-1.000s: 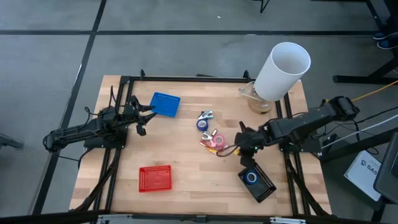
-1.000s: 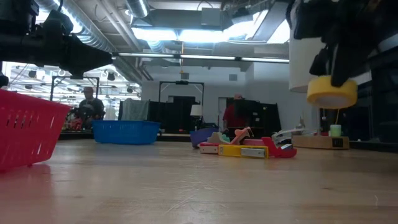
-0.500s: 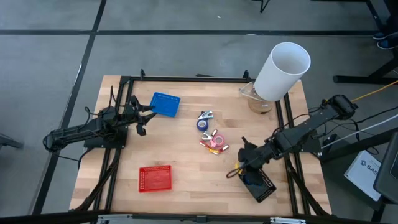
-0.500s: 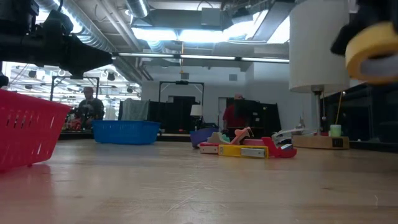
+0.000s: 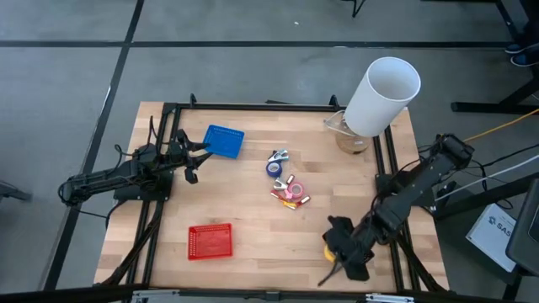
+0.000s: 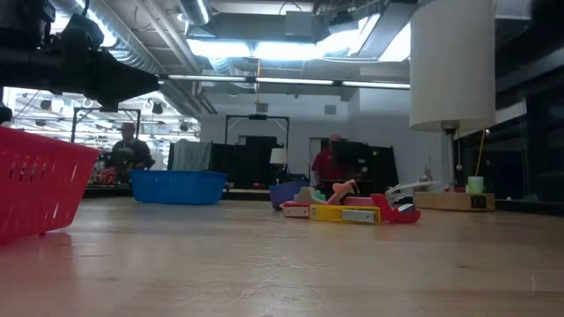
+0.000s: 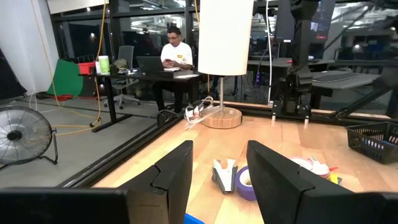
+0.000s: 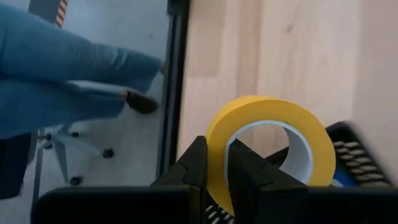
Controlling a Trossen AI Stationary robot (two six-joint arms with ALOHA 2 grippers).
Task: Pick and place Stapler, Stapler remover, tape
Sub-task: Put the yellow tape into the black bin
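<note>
Looking straight down, the right gripper (image 5: 344, 249) hangs over the near right corner of the table (image 5: 253, 227), above the spot where the black basket (image 5: 358, 268) sits, mostly hidden under the arm. A bit of yellow tape (image 5: 329, 250) shows at its tip, so my guess is that it is there to drop the roll into that basket. The left gripper (image 5: 190, 151) waits by the blue basket (image 5: 223, 140), fingers spread. A red basket (image 5: 210, 241) sits near the front edge, and the remaining items, the blue tape (image 5: 274, 168), the staple remover (image 5: 279, 156) and the pink and red pile (image 5: 290, 192), lie together mid-table.

From table height, the red basket (image 6: 40, 189), the blue basket (image 6: 179, 186) and a stapler (image 6: 348, 212) in the pile show; the right gripper is out of frame.

The left wrist view looks between its parted fingers (image 7: 177, 168) at the blue roll (image 7: 249, 183) and the staple remover (image 7: 224, 173) beside it.

The right wrist view shows two fingers (image 8: 194, 163) pinching the rim of the yellow tape (image 8: 267, 144), one inside the ring and one outside, with the black basket (image 8: 360, 155) just behind.

No brand or writing can be read anywhere, except the letters "SAS" on the white box beside the table.
</note>
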